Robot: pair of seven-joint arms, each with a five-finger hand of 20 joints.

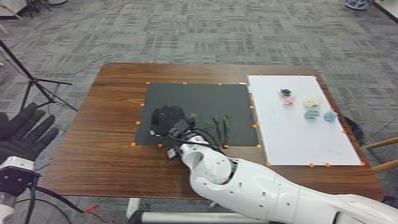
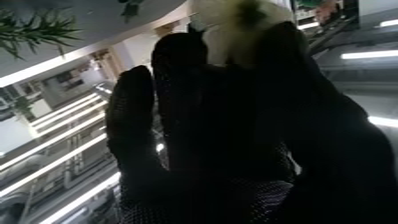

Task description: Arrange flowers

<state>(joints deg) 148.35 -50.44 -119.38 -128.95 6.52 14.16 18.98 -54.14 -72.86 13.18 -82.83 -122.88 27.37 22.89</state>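
Right wrist view: gripping a pale flower between the fingers of right hand; being over the black mat, just beside green stems. Probably placing flower now, next needing careful aligning with one stem before releasing. Farther, seeing other flowers on white board; holding left hand open.

To the left of the wooden table, a black stand is rising; to its right, pale wooden furniture is standing. Beyond it, a blue-and-white pot is sitting on grey carpet.
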